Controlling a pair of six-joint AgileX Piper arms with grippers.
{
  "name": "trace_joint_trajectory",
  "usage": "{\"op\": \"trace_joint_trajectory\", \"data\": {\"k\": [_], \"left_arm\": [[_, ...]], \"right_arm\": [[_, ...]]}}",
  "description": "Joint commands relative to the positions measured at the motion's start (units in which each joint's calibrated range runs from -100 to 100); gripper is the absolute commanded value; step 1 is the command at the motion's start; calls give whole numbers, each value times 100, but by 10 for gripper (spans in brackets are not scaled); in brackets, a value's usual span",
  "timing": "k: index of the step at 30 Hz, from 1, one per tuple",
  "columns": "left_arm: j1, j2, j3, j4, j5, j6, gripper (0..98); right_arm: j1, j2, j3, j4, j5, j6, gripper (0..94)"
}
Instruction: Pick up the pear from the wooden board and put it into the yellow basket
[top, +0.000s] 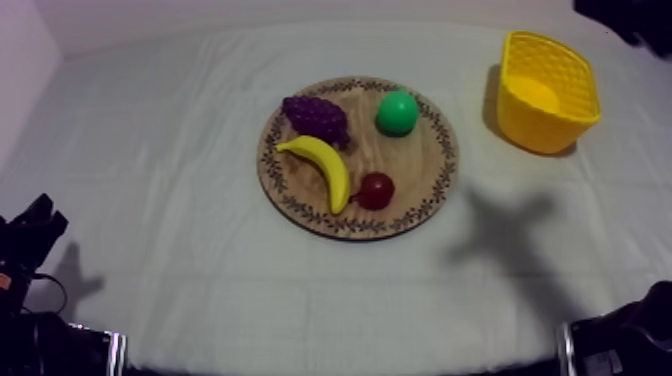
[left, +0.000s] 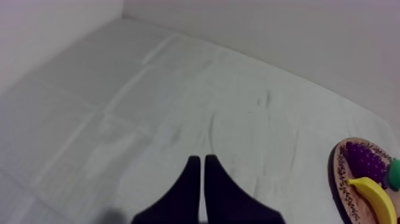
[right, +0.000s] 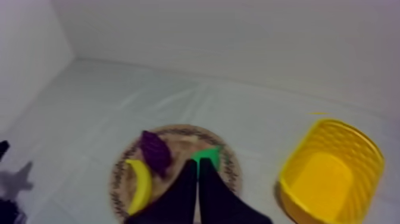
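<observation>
1. Green toy pear (top: 397, 113) sits on the round wooden board (top: 420, 165), on the side nearest the yellow plastic basket (top: 540, 125).
2. Right gripper (right: 197, 162) points toward the board, fingers pressed together. Left gripper (left: 199, 159) is well off the board, likewise closed.
3. Advice: spread the right jaws before descending and straddle the pear squarely.

Grey-white cloth (top: 200, 250), lightly creased; plain pale walls (top: 300, 12) behind.

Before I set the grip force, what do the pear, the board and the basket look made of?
The pear: probably plastic, smooth green with a faint sheen. The board: wood, matte, grain visible, dark pattern round its rim. The basket: likely plastic, uniform yellow, lattice walls.
</observation>
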Motion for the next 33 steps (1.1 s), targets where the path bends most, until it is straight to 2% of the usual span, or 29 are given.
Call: {"op": "trace_joint_trajectory", "data": {"k": [1, 5, 10, 18, 27, 28, 31, 33], "left_arm": [[-1, -4, 0, 1, 0, 1, 1], [-1, -4, 0, 1, 0, 1, 1], [-1, -4, 0, 1, 0, 1, 1], [-1, -4, 0, 1, 0, 1, 1], [-1, -4, 0, 1, 0, 1, 1], [-1, -4, 0, 1, 0, 1, 1], [-1, -4, 0, 1, 0, 1, 1], [-1, -4, 0, 1, 0, 1, 1]], "right_arm": [[-154, 1081, -819, -206, -76, 125, 22], [-144, 1846, -1104, -560, -294, 343, 22], [-72, 2725, -1229, -762, -707, 455, 22], [-41, 3732, -1074, -822, -1159, 479, 22], [-102, 4022, -301, -816, -1606, 577, 45], [-110, 4026, -232, -779, -1647, 572, 110], [-108, 4006, 32, -648, -1887, 474, 553], [-88, 3982, 230, -587, -2109, 433, 742]]}}
